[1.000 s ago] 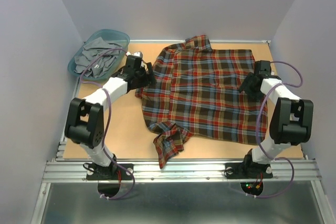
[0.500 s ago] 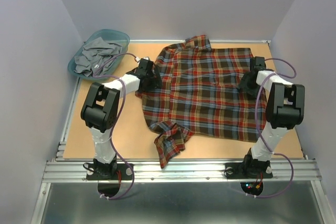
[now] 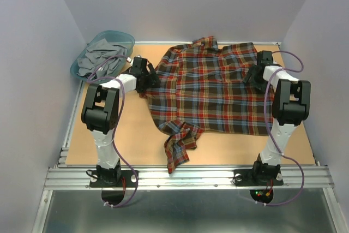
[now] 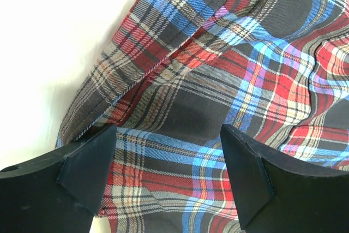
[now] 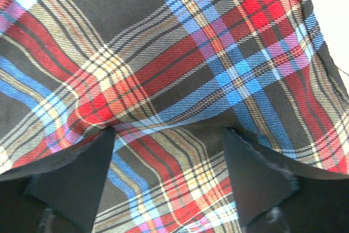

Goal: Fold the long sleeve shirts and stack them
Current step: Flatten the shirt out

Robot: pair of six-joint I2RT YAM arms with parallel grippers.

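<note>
- Plaid shirt [image 3: 207, 94] lies spread on the table [image 3: 128, 135], one sleeve [image 3: 179, 145] bunched at the near edge.
- My left hand [image 4: 169, 156] and right hand [image 5: 169, 154] are both spread over the shirt's upper side edges, pinching nothing.
- Step looks like flattening before the first fold; the next move needs a pinch on both edges.

Flat tan wooden tabletop [image 3: 131, 137], bearing a red, brown, navy and yellow plaid flannel shirt [image 3: 207, 91] spread across centre frame; teal plastic basket [image 3: 124, 35] sitting upper left.

bare table [image 3: 133, 129] left of shirt [image 3: 207, 91], basket [image 3: 124, 37] crowding far-left corner
</note>
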